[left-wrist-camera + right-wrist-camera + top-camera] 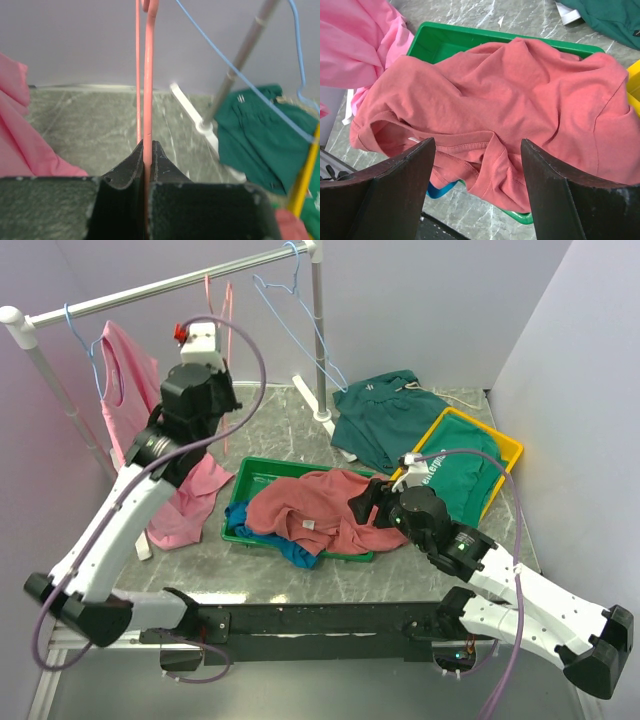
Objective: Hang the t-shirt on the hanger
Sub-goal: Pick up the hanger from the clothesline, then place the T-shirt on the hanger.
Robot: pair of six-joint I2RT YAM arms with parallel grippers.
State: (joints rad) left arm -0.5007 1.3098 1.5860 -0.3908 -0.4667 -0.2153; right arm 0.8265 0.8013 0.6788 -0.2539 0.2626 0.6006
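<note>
The hanger (148,75) is pinched in the closed left gripper (148,145), a grip shown only by the left wrist view. The right gripper (476,145) is spread wide and empty over the t-shirt (520,85), which is heaped in the green tray (450,35).

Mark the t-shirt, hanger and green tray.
t-shirt (530,90), right wrist view, middle of the body.
hanger (149,75), left wrist view, on the thicker pink bar.
green tray (450,42), right wrist view, far wall.
</note>
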